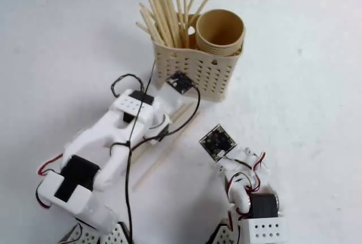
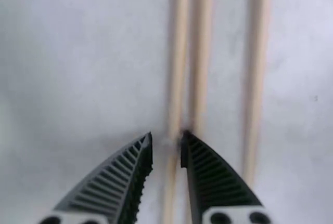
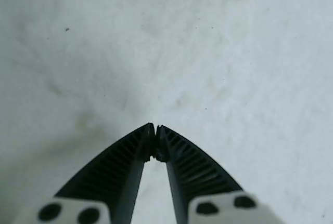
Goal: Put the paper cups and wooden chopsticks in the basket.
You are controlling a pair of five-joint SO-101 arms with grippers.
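Cream basket (image 1: 195, 74) (grid of small holes); tan paper cups (image 1: 222, 31); pale beige wooden chopsticks (image 1: 169, 12). White table (image 1: 311, 85). Left gripper (image 2: 166, 141) and right gripper (image 3: 156, 141) black, ribbed, on 2 white arms (image 1: 102, 142).

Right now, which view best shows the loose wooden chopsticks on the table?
Left wrist view: three pale wooden chopsticks side by side, close up, one between the open jaws. High view: partly under the left arm. Right wrist view: a sliver at one edge.

White arms (image 1: 102, 153), black ribbed pincers (image 2: 166, 143)
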